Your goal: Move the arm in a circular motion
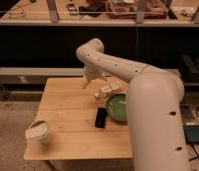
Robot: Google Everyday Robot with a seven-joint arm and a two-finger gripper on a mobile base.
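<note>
The arm [143,95] is thick, cream-white and tubular, with small dark holes. It rises from the lower right, reaches up and left to a rounded joint [93,50], then bends down. The gripper [87,81] hangs from that joint over the far edge of the wooden table [68,107], a little left of the middle. It holds nothing that I can see, and it is above the tabletop, left of a white packet [110,89].
A green bowl [117,107] sits at the table's right, partly hidden by the arm. A black flat object [101,118] lies beside it. A white crumpled cup [37,132] stands at the front left corner. A dark shelf unit [43,45] runs behind the table.
</note>
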